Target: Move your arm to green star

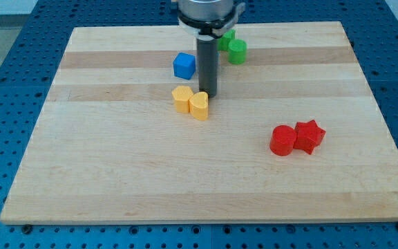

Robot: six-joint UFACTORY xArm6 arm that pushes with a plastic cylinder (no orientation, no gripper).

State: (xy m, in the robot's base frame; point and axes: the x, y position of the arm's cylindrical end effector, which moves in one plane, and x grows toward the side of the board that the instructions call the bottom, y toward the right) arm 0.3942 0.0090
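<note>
The green star (pixel 226 39) lies near the view's top centre, half hidden behind the arm. A green round block (pixel 238 51) touches it on its right. My tip (pixel 207 94) stands on the board below and left of the green star, just above a yellow heart block (pixel 199 106). A yellow hexagon block (pixel 182 99) sits against the heart's left side. A blue cube (pixel 184 66) lies just left of the rod.
A red round block (pixel 282 140) and a red star (pixel 309 135) sit together at the view's lower right. The wooden board (pixel 116 173) ends at blue perforated table on all sides.
</note>
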